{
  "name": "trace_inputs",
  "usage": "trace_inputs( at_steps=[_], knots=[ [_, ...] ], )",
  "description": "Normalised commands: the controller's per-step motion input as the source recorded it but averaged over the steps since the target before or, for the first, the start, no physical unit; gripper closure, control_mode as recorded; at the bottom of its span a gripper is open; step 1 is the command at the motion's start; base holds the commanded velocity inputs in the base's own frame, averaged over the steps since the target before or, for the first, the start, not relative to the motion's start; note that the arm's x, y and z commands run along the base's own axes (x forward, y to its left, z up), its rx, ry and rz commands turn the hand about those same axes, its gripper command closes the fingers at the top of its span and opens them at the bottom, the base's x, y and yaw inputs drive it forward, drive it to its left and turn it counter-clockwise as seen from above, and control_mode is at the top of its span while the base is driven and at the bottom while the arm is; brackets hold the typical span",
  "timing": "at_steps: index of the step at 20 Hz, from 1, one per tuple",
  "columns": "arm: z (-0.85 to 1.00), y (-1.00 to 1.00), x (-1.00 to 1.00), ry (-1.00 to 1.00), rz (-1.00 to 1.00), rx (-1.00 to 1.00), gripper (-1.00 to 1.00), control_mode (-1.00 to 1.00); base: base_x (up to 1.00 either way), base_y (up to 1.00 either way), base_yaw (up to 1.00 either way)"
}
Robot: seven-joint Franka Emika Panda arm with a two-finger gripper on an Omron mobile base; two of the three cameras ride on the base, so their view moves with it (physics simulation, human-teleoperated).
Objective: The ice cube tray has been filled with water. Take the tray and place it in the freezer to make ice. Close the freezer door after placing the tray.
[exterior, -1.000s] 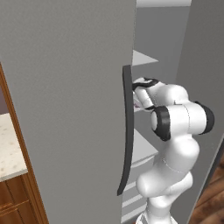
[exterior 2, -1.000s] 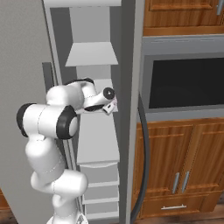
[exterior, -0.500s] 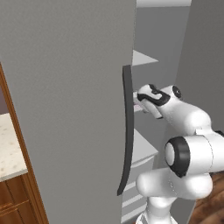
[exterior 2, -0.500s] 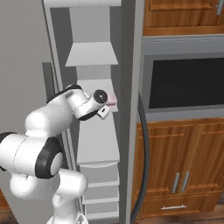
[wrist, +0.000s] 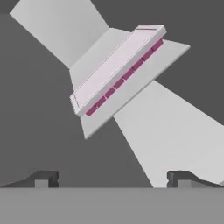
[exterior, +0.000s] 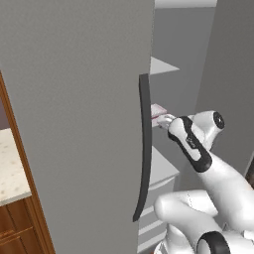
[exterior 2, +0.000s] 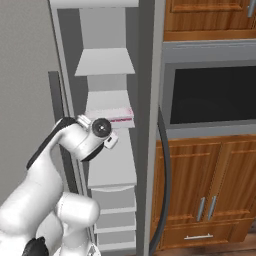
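Gripper (wrist: 113,177), jaws spread wide and holding nothing, at the mouth of the open freezer (exterior 2: 107,170). Ahead of it and apart from the fingertips (wrist: 43,178), the tray (wrist: 117,69) lies flat on a white shelf (wrist: 140,83), seemingly along the shelf's front edge. To one side stands the freezer door (exterior: 74,124), swung open.
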Motion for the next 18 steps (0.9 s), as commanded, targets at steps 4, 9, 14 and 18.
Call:
trace_inputs(
  at_steps=[4,9,14,18],
  knots=[
    [0.22,-0.26,-0.92,-0.07,-0.06,0.0,-1.0,-1.0,0.0,0.0,0.0],
    [0.19,-0.27,-0.59,-0.02,0.0,0.0,-1.0,-1.0,0.0,0.0,0.0],
    [0.24,-0.07,-0.46,0.0,0.0,-0.03,-1.0,-1.0,0.0,0.0,0.0],
    [0.09,0.0,-0.45,0.0,0.0,-0.13,-1.0,-1.0,0.0,0.0,0.0]
  ],
)
